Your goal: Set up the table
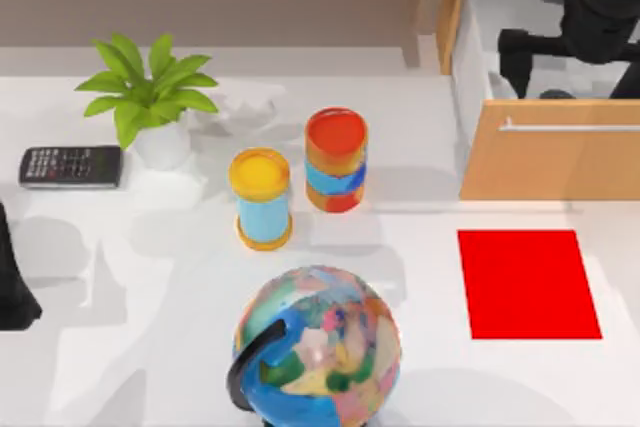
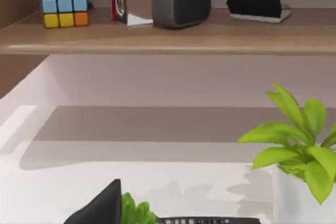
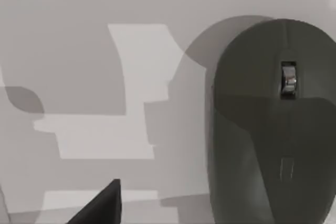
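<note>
Right wrist view: right gripper (image 3: 100,205) over mouse (image 3: 273,124) in open drawer (image 1: 545,162), fingers' state I cannot tell. Centre over mouse body before descending; red mat (image 1: 528,283) on table (image 1: 130,277) probably the target.

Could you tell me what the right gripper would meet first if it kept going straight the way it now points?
Most likely the grey computer mouse, which lies just ahead of it in the right wrist view, on a pale surface inside the open drawer. Depth is unclear.

White table (image 1: 150,347) with globe (image 1: 318,347) at lower centre, red mat (image 1: 527,283) right, two canisters (image 1: 300,179) mid-frame, plant (image 1: 148,95) and calculator (image 1: 70,166) upper left.
</note>
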Tool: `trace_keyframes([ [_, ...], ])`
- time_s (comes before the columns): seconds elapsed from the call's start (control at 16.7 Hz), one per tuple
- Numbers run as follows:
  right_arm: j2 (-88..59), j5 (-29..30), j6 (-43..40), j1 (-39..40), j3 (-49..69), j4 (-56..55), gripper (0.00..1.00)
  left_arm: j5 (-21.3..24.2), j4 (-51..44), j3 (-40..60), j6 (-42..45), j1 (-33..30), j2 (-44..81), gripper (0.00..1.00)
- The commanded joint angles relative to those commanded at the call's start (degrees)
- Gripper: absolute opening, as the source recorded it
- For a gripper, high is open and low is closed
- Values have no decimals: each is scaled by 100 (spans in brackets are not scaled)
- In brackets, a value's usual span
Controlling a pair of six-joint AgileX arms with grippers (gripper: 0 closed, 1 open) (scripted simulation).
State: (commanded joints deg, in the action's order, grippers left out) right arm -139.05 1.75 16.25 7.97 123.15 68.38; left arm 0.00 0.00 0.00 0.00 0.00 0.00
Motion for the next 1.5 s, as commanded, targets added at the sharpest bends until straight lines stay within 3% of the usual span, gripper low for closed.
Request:
trace_keyframes([
  [1.5,-170,2,-5,-7,-372,-542,100,0,0,0,0,0,0,100],
])
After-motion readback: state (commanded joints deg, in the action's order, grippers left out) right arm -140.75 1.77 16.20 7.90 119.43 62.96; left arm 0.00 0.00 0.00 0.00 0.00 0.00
